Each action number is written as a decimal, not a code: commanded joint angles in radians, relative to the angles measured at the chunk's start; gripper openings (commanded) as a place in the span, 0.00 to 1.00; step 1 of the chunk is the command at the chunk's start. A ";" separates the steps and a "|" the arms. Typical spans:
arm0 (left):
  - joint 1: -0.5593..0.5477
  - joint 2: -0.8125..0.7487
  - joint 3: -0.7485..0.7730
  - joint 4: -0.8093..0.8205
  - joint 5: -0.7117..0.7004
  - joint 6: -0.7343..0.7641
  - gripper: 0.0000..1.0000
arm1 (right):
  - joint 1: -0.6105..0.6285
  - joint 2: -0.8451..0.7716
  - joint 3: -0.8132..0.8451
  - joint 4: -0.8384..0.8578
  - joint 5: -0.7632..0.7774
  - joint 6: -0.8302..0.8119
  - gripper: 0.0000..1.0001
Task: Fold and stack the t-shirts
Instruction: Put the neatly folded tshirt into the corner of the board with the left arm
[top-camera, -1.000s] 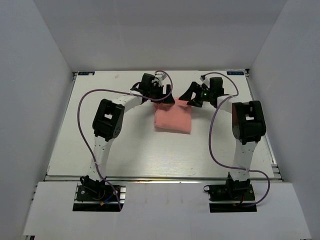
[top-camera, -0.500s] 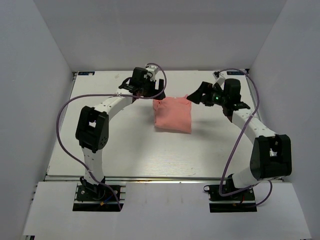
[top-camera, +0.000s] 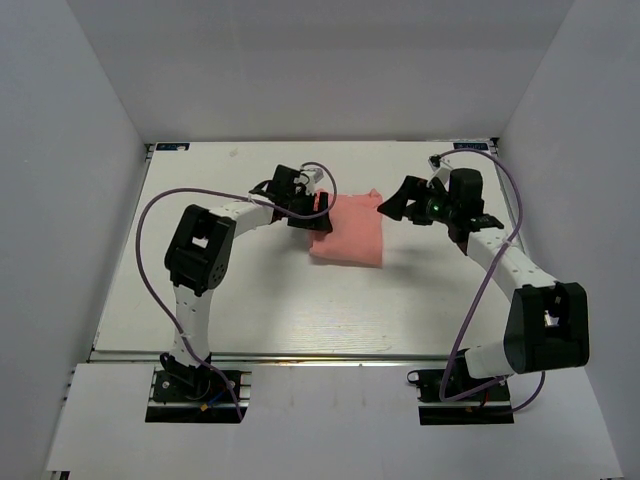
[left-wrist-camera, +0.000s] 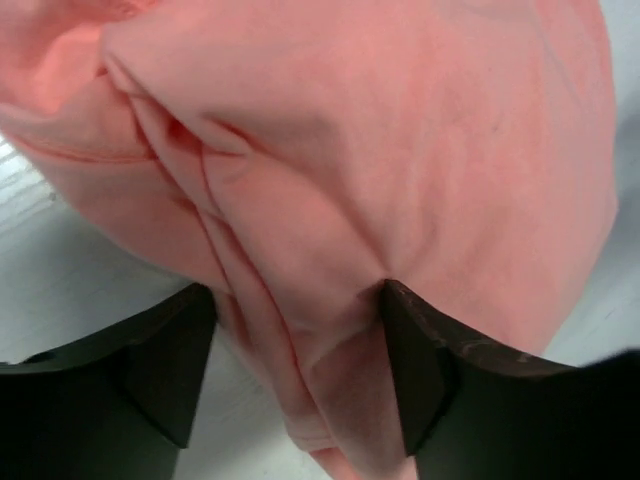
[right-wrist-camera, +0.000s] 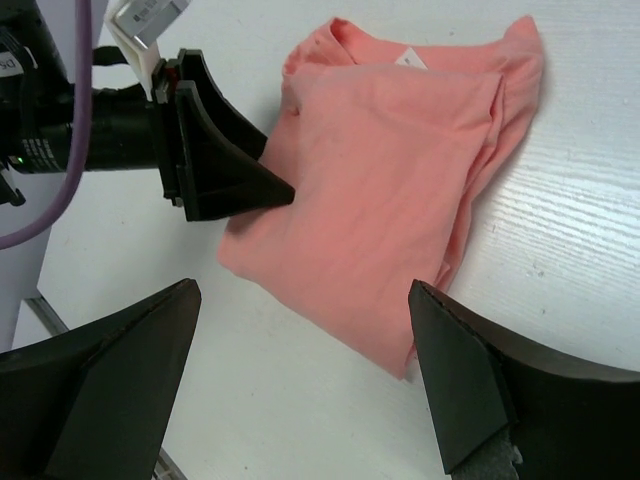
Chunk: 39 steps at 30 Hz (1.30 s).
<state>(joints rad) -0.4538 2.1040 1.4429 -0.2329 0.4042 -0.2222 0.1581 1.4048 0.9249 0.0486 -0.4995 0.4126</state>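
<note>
A: From above first; where is the t-shirt (top-camera: 347, 236)?

B: On the far half of the tabletop (top-camera: 300, 310), roughly central, folded into a compact pink rectangle. The left end effector (top-camera: 316, 208) is at its far left corner; the right end effector (top-camera: 390, 207) is just beside its far right corner.

A: How would it handle?

B: My guess is light and limp, and easily dragged; the layers will slide over one another. I'd take it by a folded edge, through every layer, not by the loose top sheet.

A: Left wrist camera?

B: Cloth fills the frame; both fingers (left-wrist-camera: 165, 370) stand spread, with a rumpled ridge of fabric bulging between them and the tips against the cloth. They are not pressed together on it, as far as I can see.

A: Right wrist camera?

B: Its own fingers (right-wrist-camera: 470, 370) are wide apart and hold nothing; they sit over bare tabletop, short of the shirt's nearer edge. The white neck label (right-wrist-camera: 408, 58) shows at the far edge; a sleeve pokes out on the right; the folds look uneven.

A: Anything in the way?

B: The left arm's black wedge sits at the shirt's left edge, with a purple cable (right-wrist-camera: 84, 50) behind it; a reach from the right toward that side would likely meet them. The right and near edges look open to a grasp.
</note>
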 joint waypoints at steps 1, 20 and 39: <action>-0.005 0.037 0.017 0.021 0.051 -0.002 0.74 | -0.003 -0.023 -0.026 -0.026 0.029 -0.028 0.90; 0.211 0.057 0.332 -0.156 -0.188 0.346 0.00 | -0.012 -0.050 -0.058 -0.092 0.108 -0.084 0.90; 0.549 0.327 0.798 -0.376 -0.376 0.762 0.00 | -0.015 0.071 0.065 -0.184 0.142 -0.112 0.90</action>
<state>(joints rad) 0.0628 2.4496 2.1757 -0.5846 0.0776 0.4446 0.1497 1.4746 0.9493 -0.1207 -0.3771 0.3157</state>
